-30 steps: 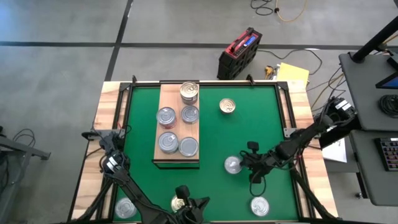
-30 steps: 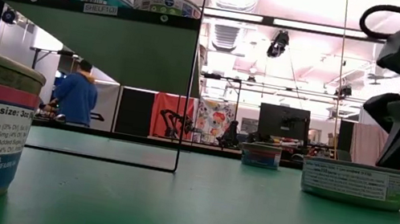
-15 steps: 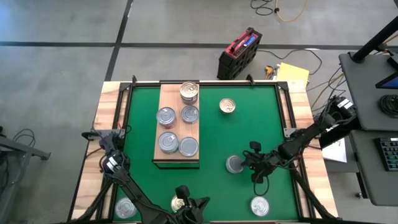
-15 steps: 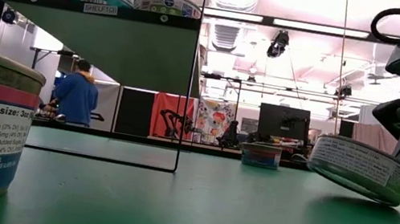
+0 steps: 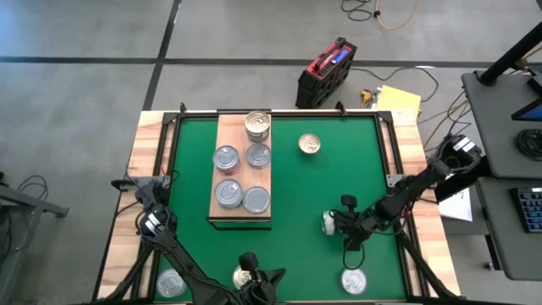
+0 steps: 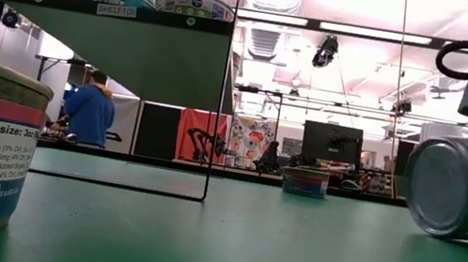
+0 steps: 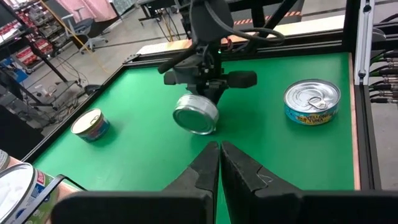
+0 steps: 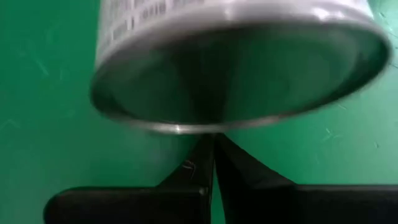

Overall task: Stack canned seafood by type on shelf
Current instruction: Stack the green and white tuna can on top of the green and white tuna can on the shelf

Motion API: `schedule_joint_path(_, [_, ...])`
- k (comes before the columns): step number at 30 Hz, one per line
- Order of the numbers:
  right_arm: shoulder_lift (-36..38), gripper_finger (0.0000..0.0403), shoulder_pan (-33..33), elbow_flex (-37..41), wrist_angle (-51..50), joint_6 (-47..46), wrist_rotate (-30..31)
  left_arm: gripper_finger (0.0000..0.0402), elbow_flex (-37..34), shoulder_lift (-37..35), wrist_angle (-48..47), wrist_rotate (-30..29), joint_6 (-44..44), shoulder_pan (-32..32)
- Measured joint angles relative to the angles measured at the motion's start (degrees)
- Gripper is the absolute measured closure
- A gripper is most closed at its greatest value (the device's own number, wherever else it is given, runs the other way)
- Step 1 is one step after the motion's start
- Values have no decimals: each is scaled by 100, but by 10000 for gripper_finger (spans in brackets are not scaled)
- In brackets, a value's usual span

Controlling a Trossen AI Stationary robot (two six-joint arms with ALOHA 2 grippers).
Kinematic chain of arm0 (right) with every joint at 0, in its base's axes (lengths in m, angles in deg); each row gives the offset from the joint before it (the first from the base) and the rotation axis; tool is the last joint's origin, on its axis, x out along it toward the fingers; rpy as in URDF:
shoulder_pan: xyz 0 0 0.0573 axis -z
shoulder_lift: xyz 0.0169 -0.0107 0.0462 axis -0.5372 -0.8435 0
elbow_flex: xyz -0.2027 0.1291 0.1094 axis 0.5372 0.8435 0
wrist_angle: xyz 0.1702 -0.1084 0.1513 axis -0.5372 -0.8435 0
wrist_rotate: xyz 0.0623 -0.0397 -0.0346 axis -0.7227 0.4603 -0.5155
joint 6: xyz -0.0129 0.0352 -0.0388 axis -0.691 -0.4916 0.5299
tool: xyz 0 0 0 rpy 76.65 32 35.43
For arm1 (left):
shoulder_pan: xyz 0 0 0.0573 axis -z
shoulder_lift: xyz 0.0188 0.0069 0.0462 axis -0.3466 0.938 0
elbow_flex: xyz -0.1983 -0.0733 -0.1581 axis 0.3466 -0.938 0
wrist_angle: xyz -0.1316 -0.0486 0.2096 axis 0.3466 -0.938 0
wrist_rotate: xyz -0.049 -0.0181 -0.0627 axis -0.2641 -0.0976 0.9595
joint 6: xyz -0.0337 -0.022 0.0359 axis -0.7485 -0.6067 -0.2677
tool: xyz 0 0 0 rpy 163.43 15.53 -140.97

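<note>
Right in front of the right gripper (image 8: 212, 144) there's a tin (image 8: 239, 59) tipped up on its edge, its shiny silver flat face turned toward the camera and filling much of the upper half of the view. The two dark fingers (image 8: 186, 171) are pressed together, tips just under the tin's rim. Green mat (image 8: 43, 143) spreads all around it.

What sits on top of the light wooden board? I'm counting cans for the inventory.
Five small round silver-lidded metal cans show on the light rectangular wooden board, in two rows. Whether any stands on another cannot be seen from above; the lids cover whatever lies beneath.
</note>
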Motion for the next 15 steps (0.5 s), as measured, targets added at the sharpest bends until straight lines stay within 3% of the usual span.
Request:
schedule_joint_path(10, [58, 394, -1, -2, -127, -37, -41, 402, -97, 0, 11, 57, -22, 0])
schedule_joint_path(15, [401, 394, -1, -257, -1284, -106, -227, 402, -97, 0, 26, 55, -22, 0])
